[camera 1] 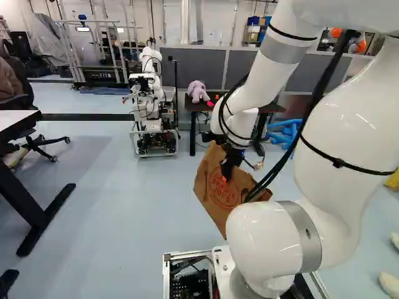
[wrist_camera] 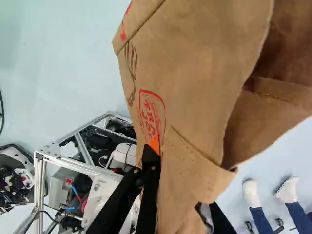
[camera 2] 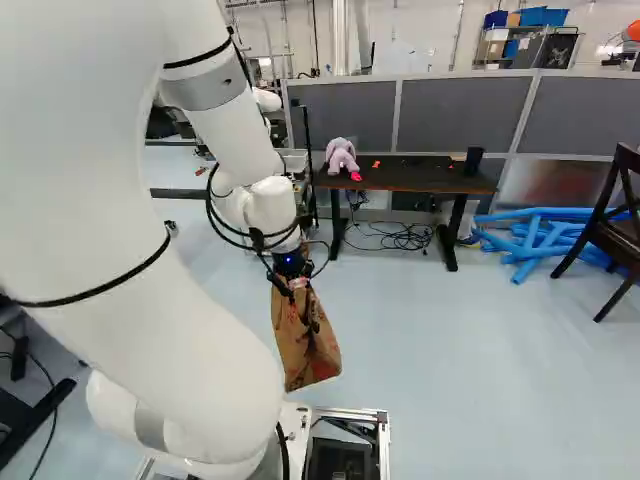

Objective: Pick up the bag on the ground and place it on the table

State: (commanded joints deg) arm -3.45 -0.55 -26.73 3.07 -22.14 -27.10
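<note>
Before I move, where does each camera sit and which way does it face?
Left base view: on the base, behind-left of the arm, looking ahead and slightly down; arm right of middle.
Right base view: behind-right, same heading; arm left of middle.
Wrist view: on the wrist, looking along the jaws, shut on the paper bag, part of the base apparently beyond.
All three show the bag; both base views show the dark table.

Count by kind. Paper bags: one (camera 1: 212, 198). Grippers: one (camera 1: 226, 177). Plush toys: one (camera 2: 341, 156). Dark containers: one (camera 2: 473, 160). Counters: two, one dark-topped counter (camera 2: 425, 178) and one white-topped counter (camera 1: 14, 116). Chairs: two, one wooden chair (camera 2: 615, 236) and one wheeled chair (camera 1: 53, 141). Other robots: one robot (camera 1: 149, 84). Blue tubes (camera 2: 560, 212): several, overlapping; exact number cannot be determined.
</note>
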